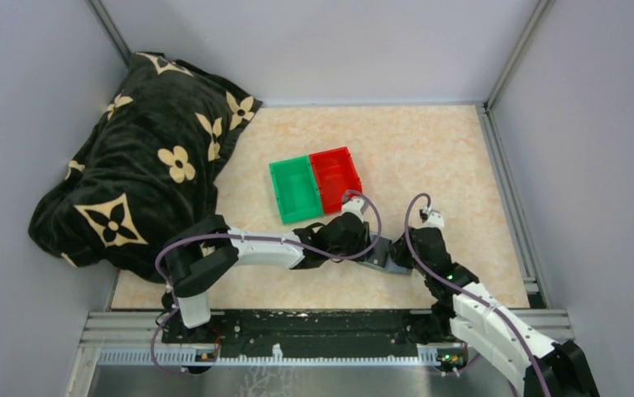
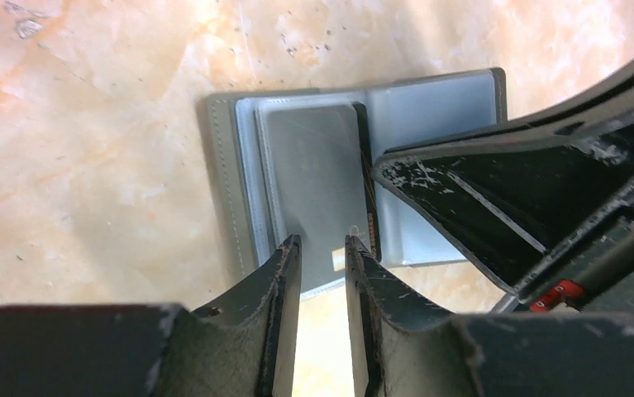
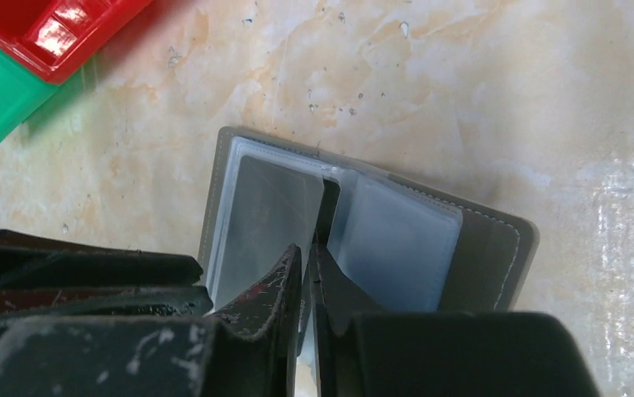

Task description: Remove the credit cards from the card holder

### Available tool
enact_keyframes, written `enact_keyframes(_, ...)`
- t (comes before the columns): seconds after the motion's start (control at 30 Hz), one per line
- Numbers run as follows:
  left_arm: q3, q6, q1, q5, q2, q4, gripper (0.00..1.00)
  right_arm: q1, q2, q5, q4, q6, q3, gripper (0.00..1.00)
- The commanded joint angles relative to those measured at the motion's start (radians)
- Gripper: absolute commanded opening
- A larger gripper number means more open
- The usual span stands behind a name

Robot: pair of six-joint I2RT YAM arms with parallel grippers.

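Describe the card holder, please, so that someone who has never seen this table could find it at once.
On the beige marbled table, look just on the near side of the green bin and red bin, where the left gripper and right gripper meet. The card holder lies there, opened flat. Unlike the bright, walled bins it is thin and grey, with clear plastic sleeves inside.
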Motion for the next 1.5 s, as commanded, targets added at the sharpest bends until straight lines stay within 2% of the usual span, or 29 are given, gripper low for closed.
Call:
enact_keyframes(0.0,-0.001,-0.003,0.013,0.026,0.020,0.032,0.32,-0.015,-0.028,-0.001,0.015,0.009,-0.002,0.15)
enact_keyframes(0.07,0.004,-0.011,0.014,0.028,0.041,0.029,0.32,-0.015,-0.035,0.003,0.005,0.011,-0.003,0.22)
enact_keyframes(0.23,0.001,-0.040,0.012,0.049,0.077,0.039,0.31,-0.016,-0.036,0.021,-0.032,0.001,0.008,0.48)
enact_keyframes(0.33,-0.004,-0.050,0.012,0.060,0.088,0.045,0.30,-0.016,-0.021,0.008,-0.035,-0.001,0.011,0.50)
enact_keyframes(0.47,-0.011,-0.054,0.012,0.059,0.088,0.045,0.30,-0.016,0.002,-0.019,-0.003,0.000,0.007,0.48)
enact_keyframes(0.63,-0.017,-0.059,0.013,0.061,0.092,0.043,0.30,-0.016,-0.001,-0.061,0.042,0.009,-0.007,0.36)
enact_keyframes(0.7,-0.018,-0.062,0.012,0.063,0.097,0.044,0.30,-0.016,-0.030,-0.057,0.036,0.016,-0.008,0.27)
enact_keyframes(0.77,-0.017,-0.062,0.014,0.067,0.101,0.043,0.30,-0.016,-0.075,-0.053,0.024,0.019,-0.008,0.23)
enact_keyframes(0.93,-0.007,-0.067,0.012,0.079,0.111,0.037,0.30,-0.018,-0.149,-0.076,0.007,0.013,-0.004,0.19)
enact_keyframes(1.27,-0.006,-0.068,0.013,0.078,0.108,0.034,0.30,-0.018,-0.086,-0.210,0.121,0.000,-0.019,0.16)
enact_keyframes(1.47,0.005,-0.069,0.013,0.083,0.117,0.034,0.30,-0.017,-0.099,-0.246,0.121,-0.026,0.002,0.15)
